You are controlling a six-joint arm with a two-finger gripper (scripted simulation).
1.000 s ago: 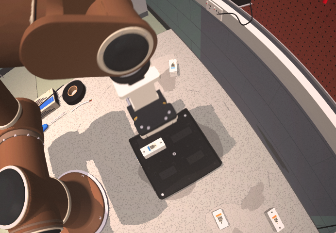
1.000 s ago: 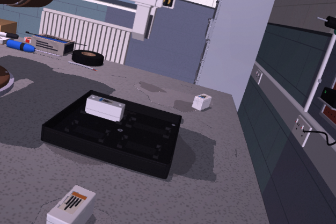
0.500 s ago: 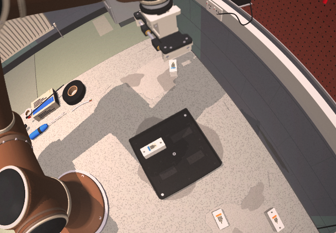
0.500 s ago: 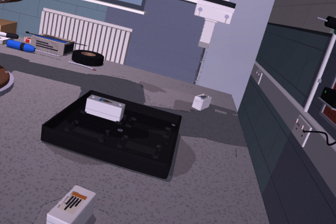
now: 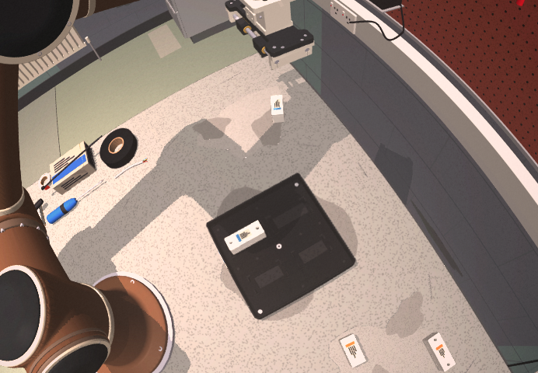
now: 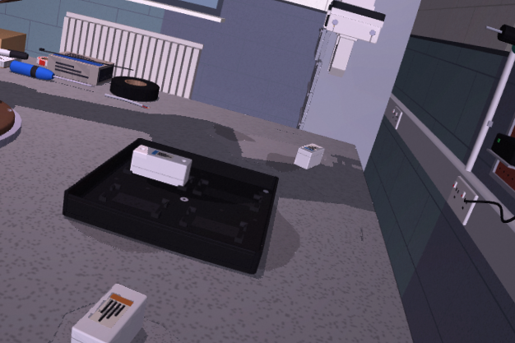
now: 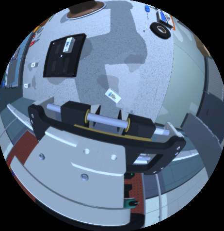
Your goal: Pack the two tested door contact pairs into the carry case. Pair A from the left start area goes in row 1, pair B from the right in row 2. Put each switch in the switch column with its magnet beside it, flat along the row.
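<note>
A white switch with a blue mark (image 5: pixel 245 236) (image 6: pixel 161 165) (image 7: pixel 68 45) lies inside the black carry case (image 5: pixel 281 244) (image 6: pixel 174 202) (image 7: pixel 63 55), in one of its corner pockets. A small white magnet with a blue mark (image 5: pixel 277 107) (image 6: pixel 309 155) (image 7: pixel 113 95) sits on the table beyond the case. My gripper (image 5: pixel 284 61) (image 6: pixel 340 65) (image 7: pixel 108 119) hangs high above that magnet, open and empty. Two white parts with orange marks (image 5: pixel 352 350) (image 5: pixel 441 351) (image 6: pixel 109 314) lie on the table at the near end.
To the right of the work a dark panelled wall with a socket rail (image 5: pixel 415 132) (image 6: pixel 432 156) runs along the table. A tape roll (image 5: pixel 118 148) (image 6: pixel 134 88), a tester box (image 5: pixel 71 168) and a blue screwdriver (image 5: pixel 61 210) lie to the left. The arm's base (image 5: pixel 124 316) stands near the case.
</note>
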